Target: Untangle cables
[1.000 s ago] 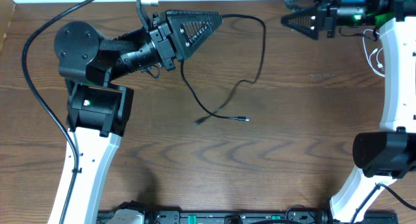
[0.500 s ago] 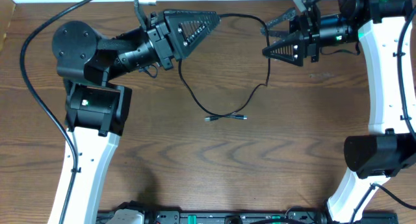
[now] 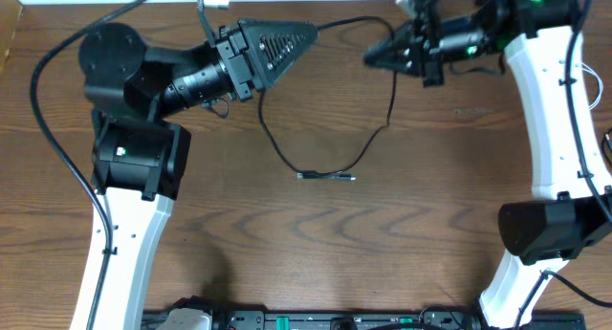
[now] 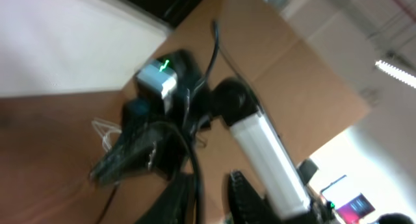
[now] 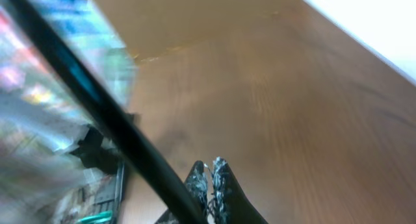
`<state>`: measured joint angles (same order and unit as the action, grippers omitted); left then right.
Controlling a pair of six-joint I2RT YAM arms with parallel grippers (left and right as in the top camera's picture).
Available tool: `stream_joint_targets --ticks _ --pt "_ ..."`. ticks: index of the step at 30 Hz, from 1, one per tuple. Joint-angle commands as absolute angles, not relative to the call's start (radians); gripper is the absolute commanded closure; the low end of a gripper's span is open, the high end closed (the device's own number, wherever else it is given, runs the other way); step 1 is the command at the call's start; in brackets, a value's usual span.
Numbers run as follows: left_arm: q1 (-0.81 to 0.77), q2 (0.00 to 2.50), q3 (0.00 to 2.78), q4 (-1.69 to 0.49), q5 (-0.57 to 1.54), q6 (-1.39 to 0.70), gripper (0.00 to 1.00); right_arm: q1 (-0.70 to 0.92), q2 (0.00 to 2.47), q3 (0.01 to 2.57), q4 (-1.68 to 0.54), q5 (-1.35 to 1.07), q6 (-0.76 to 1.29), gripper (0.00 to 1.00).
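Note:
The black cable (image 3: 392, 100) hangs from my left gripper (image 3: 311, 31) in two strands above the table, its plug ends (image 3: 325, 177) lying close together. In the left wrist view my left gripper (image 4: 211, 178) shows a small gap, and the black cable (image 4: 195, 185) runs through it against one finger. My right gripper (image 3: 370, 57) points left, just beside the cable's upper bend. Its jaws (image 5: 210, 164) are shut, and a blurred black cord (image 5: 110, 120) passes beside one finger. The white cable (image 4: 104, 130) lies on the table past the right arm.
The right arm's white link (image 3: 550, 110) runs down the right side and hides most of the white cable from above. The left arm's base (image 3: 237, 319) stands at the left. A white wall (image 4: 305, 74) rises behind the table.
My right arm has swung left to the cable's upper bend and its jaws have shut. My left jaws have parted a little. The cable's loose ends have drawn slightly closer together.

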<state>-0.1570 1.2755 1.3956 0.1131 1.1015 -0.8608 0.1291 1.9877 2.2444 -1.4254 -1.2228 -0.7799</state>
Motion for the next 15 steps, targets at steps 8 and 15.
stream_joint_targets --ticks 8,15 --pt "-0.152 1.274 1.411 -0.301 1.038 -0.481 0.44 -0.035 1.947 2.265 -1.065 -0.745 0.051 0.99" --pt "-0.152 1.274 1.411 -0.351 0.974 -0.478 0.43 -0.187 1.93 2.265 -0.754 -0.568 0.291 0.99"
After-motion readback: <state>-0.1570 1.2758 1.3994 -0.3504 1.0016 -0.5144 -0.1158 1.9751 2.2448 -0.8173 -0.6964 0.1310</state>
